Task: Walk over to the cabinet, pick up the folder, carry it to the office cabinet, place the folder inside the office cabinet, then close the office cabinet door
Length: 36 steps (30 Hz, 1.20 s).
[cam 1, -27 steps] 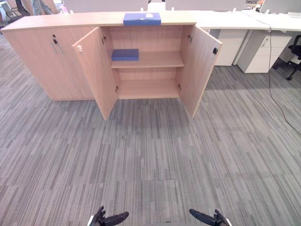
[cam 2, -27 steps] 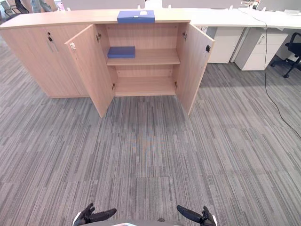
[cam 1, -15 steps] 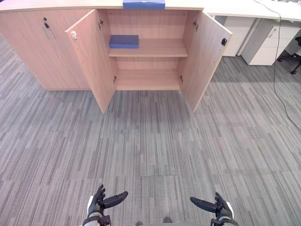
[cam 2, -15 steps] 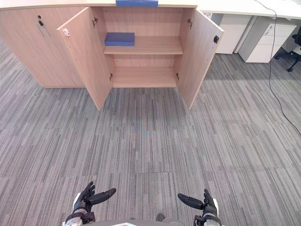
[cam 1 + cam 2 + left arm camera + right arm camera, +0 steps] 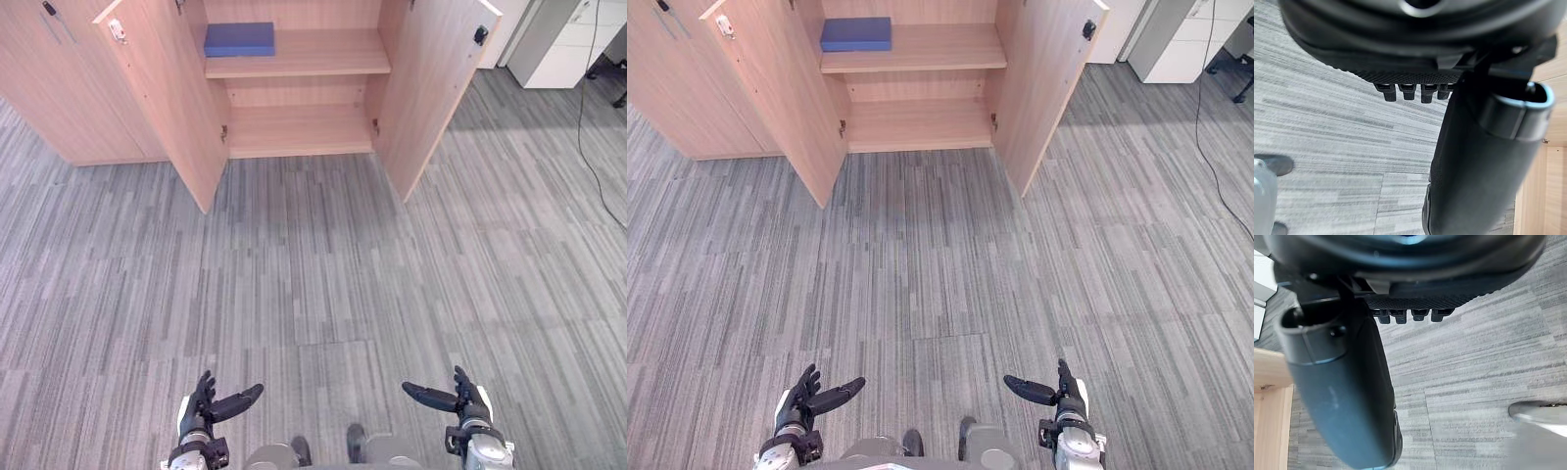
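Observation:
A light wood cabinet [image 5: 304, 127] stands ahead with both doors swung open. On its upper shelf, at the left, lies a blue folder [image 5: 239, 39]. The lower shelf is bare. My left hand [image 5: 203, 416] hangs low at the lower left, fingers straight and thumb out, holding nothing. My right hand [image 5: 466, 401] mirrors it at the lower right, also open and empty. Both are far from the cabinet, over grey striped carpet.
The left door [image 5: 162, 83] and right door [image 5: 436, 78] jut out toward me. A closed cabinet section [image 5: 49, 88] adjoins on the left. White drawer units [image 5: 558, 44] and a black floor cable [image 5: 588, 147] lie to the right. A chair base [image 5: 612, 73] shows at the far right.
The camera has come closer and tilted down: the cabinet top and the folder lying on it have left the picture. Both hands show higher in view, still open.

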{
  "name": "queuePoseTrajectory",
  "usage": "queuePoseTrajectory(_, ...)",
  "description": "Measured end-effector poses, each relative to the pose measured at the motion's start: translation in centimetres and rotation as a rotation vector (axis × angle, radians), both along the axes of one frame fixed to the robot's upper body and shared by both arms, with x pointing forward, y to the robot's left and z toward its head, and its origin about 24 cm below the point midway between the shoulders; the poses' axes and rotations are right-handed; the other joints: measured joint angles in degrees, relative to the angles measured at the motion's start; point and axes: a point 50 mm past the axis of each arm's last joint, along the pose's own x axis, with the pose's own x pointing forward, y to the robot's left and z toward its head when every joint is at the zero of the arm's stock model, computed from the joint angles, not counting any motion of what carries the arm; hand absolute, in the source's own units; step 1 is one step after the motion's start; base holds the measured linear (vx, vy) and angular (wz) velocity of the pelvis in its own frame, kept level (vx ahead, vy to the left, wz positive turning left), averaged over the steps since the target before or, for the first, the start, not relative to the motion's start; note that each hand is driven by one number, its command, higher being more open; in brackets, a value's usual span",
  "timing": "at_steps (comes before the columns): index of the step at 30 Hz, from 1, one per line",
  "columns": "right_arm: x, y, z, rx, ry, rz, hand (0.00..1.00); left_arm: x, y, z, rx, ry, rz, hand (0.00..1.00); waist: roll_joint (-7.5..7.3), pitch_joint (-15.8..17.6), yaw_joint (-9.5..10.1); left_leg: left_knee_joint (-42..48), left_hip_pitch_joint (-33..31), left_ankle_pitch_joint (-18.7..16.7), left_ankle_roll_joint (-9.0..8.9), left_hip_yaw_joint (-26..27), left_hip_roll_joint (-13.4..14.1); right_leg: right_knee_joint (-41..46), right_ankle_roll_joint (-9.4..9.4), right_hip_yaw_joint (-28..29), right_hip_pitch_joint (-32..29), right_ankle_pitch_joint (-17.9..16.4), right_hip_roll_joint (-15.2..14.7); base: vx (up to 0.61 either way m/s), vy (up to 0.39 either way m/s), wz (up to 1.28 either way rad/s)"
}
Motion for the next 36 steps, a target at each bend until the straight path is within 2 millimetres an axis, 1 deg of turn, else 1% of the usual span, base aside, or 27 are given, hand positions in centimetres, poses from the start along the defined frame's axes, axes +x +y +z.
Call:
queuePoseTrajectory(4, 1.1, 0.2, 0.5, -0.012, -0.032, 0.041, 1.0, 2.1, 0.0, 0.7, 0.019, -0.051, -0.001, 1.0, 2.1, 3.02, -1.27, -4.6, 5.6, -0.48, -0.27, -3.33, 2.47, -7.37, -1.3, -4.06, -7.68, 0.34, 1.56, 0.4, -0.022, 0.46)
queuePoseTrajectory(5, 1.3, -0.1, 0.7, -0.026, -0.035, 0.054, 1.0, 2.9, -0.2, 0.9, 0.011, -0.071, -0.005, 1.0, 3.32, 3.82, -1.77, -6.44, 7.34, -0.48, -1.13, -4.34, 4.11, -14.15, -1.18, -5.06, -9.92, 4.08, 2.37, 0.49, -0.09, 0.54)
queuePoseTrajectory(6, 1.3, -0.2, 0.8, -0.031, -0.034, 0.06, 1.0, 3.1, -0.4, 1.0, 0.01, -0.08, -0.015, 1.0, 3.27, 4.01, -2.49, -7.17, 8.5, -0.54, -2.45, -5.17, 4.58, -20.55, -1.48, -5.28, -10.81, 8.8, 2.32, 0.67, -0.129, 0.67)
queuePoseTrajectory(7, 1.1, -0.2, 0.9, -0.035, -0.038, 0.06, 1.0, 3.3, -0.4, 1.1, 0.015, -0.084, -0.024, 1.0, 2.6, 4.26, -2.91, -7.84, 11.01, -1.58, -4.75, -5.73, 4.85, -27.8, -2.05, -5.02, -10.93, 16.32, 1.9, 0.62, -0.131, 0.57)
queuePoseTrajectory(8, 1.0, -0.3, 0.9, -0.037, -0.04, 0.059, 1.0, 3.2, -0.5, 1.0, 0.013, -0.078, -0.026, 1.0, 2.53, 4.22, -3.37, -7.85, 12.3, -2.35, -6.08, -6.13, 5.31, -28.09, -2.47, -4.69, -10.56, 22.41, 1.68, 0.67, -0.168, 0.44)
queuePoseTrajectory(9, 1.6, -0.5, 1.2, -0.044, -0.06, 0.057, 1.0, 3.3, -1.0, 0.8, -0.001, -0.07, -0.027, 1.0, 4.07, 4.77, -3.73, -6.49, 13.16, -2.32, -7.41, -6.64, 7.32, -22.75, -5.21, -6.07, -11.37, 24.23, 2.28, 0.63, -0.19, 0.43)
queuePoseTrajectory(10, 2.0, -0.4, 1.4, -0.039, -0.079, 0.042, 1.0, 3.9, -1.3, 0.9, -0.008, -0.08, -0.045, 1.0, 3.91, 4.89, -4.27, -3.03, 12.07, 0.36, -11.92, -6.52, 7.27, -17.62, -5.86, -6.8, -12.13, 19.43, 1.4, 0.62, -0.198, 0.37)
queuePoseTrajectory(11, 2.0, -0.4, 1.4, -0.039, -0.075, 0.041, 1.0, 3.9, -1.5, 0.8, -0.014, -0.079, -0.051, 1.0, 3.79, 4.94, -4.24, -0.48, 11.66, 2.69, -13.0, -6.11, 7.3, -15.72, -5.73, -7.15, -11.47, 17.24, 1.23, 0.63, -0.254, 0.41)
queuePoseTrajectory(12, 1.6, -0.5, 1.2, -0.041, -0.063, 0.046, 1.0, 3.3, -2.2, 0.4, -0.04, -0.064, -0.041, 1.0, 3.65, 5.15, -4.45, 13.87, 8.07, 10.01, -12.82, -4.52, 7.66, -14.88, -5.92, -7.48, -6.46, 12.55, 1.13, 0.66, -0.271, 0.21)
queuePoseTrajectory(13, 1.4, -0.3, 1.2, -0.04, -0.058, 0.054, 1.0, 2.9, -2.3, 0.2, -0.047, -0.058, -0.033, 1.0, 3.72, 5.24, -4.46, 21.65, 5.19, 15.5, -13.17, -3.73, 8.55, -15.95, -6.14, -7.26, -3.67, 11.45, 1.47, 0.76, -0.274, 0.0)
queuePoseTrajectory(14, 1.5, 0.4, 1.0, -0.027, -0.057, 0.07, 1.0, 2.2, -2.2, 0.1, -0.049, -0.052, -0.023, 1.0, 3.18, 5.84, -3.49, 37.55, -1.51, 15.55, -12.22, -1.37, 11.95, -18.94, -7.12, -6.49, 1.44, 10.3, 2.86, 0.59, -0.18, -0.25)
queuePoseTrajectory(15, 1.7, 0.8, 1.0, -0.018, -0.064, 0.074, 1.0, 2.1, -2.0, 0.1, -0.046, -0.054, -0.017, 1.0, 3.55, 5.95, -2.97, 44.21, -4.69, 13.91, -11.1, 0.08, 13.69, -20.17, -7.65, -6.02, 3.89, 9.64, 3.78, 0.54, -0.146, -0.48)
queuePoseTrajectory(17, 2.2, 2.1, 1.1, 0.018, -0.09, 0.072, 1.0, 2.1, -1.7, 0.3, -0.042, -0.064, 0.001, 1.0, 2.2, 6.95, -0.31, 53.31, -14.34, 9.68, -7.72, 4.81, 17.18, -24.63, -8.88, -3.39, 11.72, 7.03, 5.33, 0.48, -0.109, -0.54)
queuePoseTrajectory(20, 3.0, 2.5, 1.3, 0.038, -0.116, 0.066, 1.0, 1.9, -1.6, 0.3, -0.041, -0.066, 0.002, 1.0, 0.47, 7.5, 1.21, 36.96, -23.47, 6.37, -6.58, 10.04, 15.54, -32.01, -8.07, 0.0, 21.23, 5.77, 4.29, 0.63, 0.005, -0.49)
queuePoseTrajectory(21, 3.2, 2.4, 1.5, 0.033, -0.123, 0.061, 1.0, 1.6, -1.6, 0.2, -0.042, -0.056, 0.005, 1.0, -0.26, 7.46, 1.3, 22.79, -24.75, 7.3, -7.23, 9.74, 12.58, -33.69, -6.51, 1.13, 24.09, 5.44, 3.08, 0.77, 0.108, -0.44)
queuePoseTrajectory(22, 3.3, 2.0, 1.4, 0.029, -0.122, 0.045, 1.0, 1.6, -1.6, 0.2, -0.043, -0.055, 0.006, 1.0, -0.27, 7.39, 1.71, 10.74, -24.71, 10.13, -7.89, 8.63, 10.38, -35.17, -5.71, 1.99, 26.44, 4.78, 2.18, 0.81, 0.168, -0.63)
queuePoseTrajectory(23, 3.0, 1.5, 1.2, 0.021, -0.105, 0.014, 1.0, 1.7, -1.7, 0.3, -0.043, -0.057, 0.004, 1.0, -0.17, 7.13, 2.65, -0.35, -24.78, 16.99, -8.19, 6.46, 8.51, -37.24, -4.48, 3.55, 29.31, 4.08, 1.41, 0.7, 0.187, -0.66)
queuePoseTrajectory(24, 2.9, 1.4, 1.1, 0.017, -0.097, 0.007, 1.0, 1.8, -1.6, 0.3, -0.041, -0.057, 0.005, 1.0, -0.34, 6.86, 3.11, -1.41, -24.57, 20.93, -7.99, 5.98, 7.85, -37.62, -3.68, 4.38, 30.24, 3.62, 1.04, 0.72, 0.229, -0.56)
queuePoseTrajectory(25, 2.8, 1.5, 0.8, 0.02, -0.082, -0.002, 1.0, 1.9, -1.3, 0.3, -0.031, -0.053, 0.004, 1.0, -1.88, 5.51, 2.78, -1.24, -24.04, 25.55, -2.41, 5.44, 5.54, -36.69, -2.25, 4.72, 30.64, 2.7, -1.18, 0.73, 0.254, 0.02)
queuePoseTrajectory(26, 2.8, 1.4, 0.8, 0.021, -0.081, -0.008, 1.0, 3.0, -1.4, 0.7, -0.032, -0.083, -0.007, 1.0, -2.5, 4.99, 1.45, 1.12, -24.46, 23.09, -0.55, 5.19, 3.94, -32.21, -1.25, 4.8, 29.24, 3.22, -2.85, 0.73, 0.258, 0.28)
queuePoseTrajectory(28, 2.3, 1.6, 0.3, 0.036, -0.056, -0.019, 1.0, 3.4, -1.6, 0.9, -0.036, -0.096, -0.011, 1.0, -3.37, 4.74, 1.07, 6.28, -21.12, 17.14, -0.19, 5.68, 3.03, -19.12, 2.11, 5.62, 27.61, 6.03, -3.77, 0.64, 0.229, 0.13)
queuePoseTrajectory(29, 2.1, 1.9, 0.2, 0.043, -0.05, -0.02, 1.0, 3.1, -1.5, 0.8, -0.034, -0.089, -0.009, 1.0, -3.7, 4.56, 1.12, 6.33, -18.49, 15.32, -0.15, 6.22, 2.81, -12.91, 2.69, 5.54, 26.29, 8.03, -4.03, 0.7, 0.222, -0.24)
queuePoseTrajectory(30, 2.0, 2.2, 0.1, 0.052, -0.048, -0.016, 1.0, 2.8, -1.4, 0.7, -0.03, -0.081, -0.008, 1.0, -3.59, 4.39, 0.87, 5.11, -12.83, 11.6, -0.33, 6.34, 2.72, 1.09, 4.61, 4.97, 21.87, 14.13, -4.98, 0.54, 0.157, -0.31)
queuePoseTrajectory(32, 2.4, 2.8, 0.1, 0.056, -0.05, 0.02, 1.0, 2.9, -1.3, 0.6, -0.02, -0.072, -0.027, 1.0, -3.53, 4.15, 0.36, 1.43, -4.76, 8.66, -0.36, 6.5, 2.0, 17.76, -0.3, 0.59, 12.4, 7.36, -7.62, 0.6, 0.105, -0.2)
queuePoseTrajectory(33, 2.4, 3.0, 0.1, 0.055, -0.047, 0.036, 1.0, 2.9, -1.3, 0.6, -0.017, -0.07, -0.032, 1.0, -3.29, 4.11, 0.2, -0.37, -2.33, 8.49, -0.52, 6.4, 2.05, 18.26, -1.3, -0.95, 10.22, 5.34, -7.54, 0.63, 0.029, 0.01)
queuePoseTrajectory(34, 2.5, 3.4, 0.0, 0.058, -0.043, 0.065, 1.0, 2.9, -1.0, 0.6, -0.009, -0.064, -0.036, 1.0, -2.76, 4.27, -0.37, -3.15, 1.7, 8.5, -0.57, 6.19, 2.72, 15.06, -2.32, -3.95, 7.05, 1.97, -6.74, 0.6, -0.038, 0.12)
queuePoseTrajectory(36, 2.4, 3.7, -0.1, 0.065, -0.037, 0.079, 1.0, 2.8, -1.0, 0.4, -0.011, -0.048, -0.035, 1.0, -2.31, 4.29, -1.0, -3.65, 5.42, 8.45, -0.68, 6.17, 4.68, 0.65, -2.46, -6.91, 2.31, 0.26, -4.31, 0.56, -0.116, 0.23)
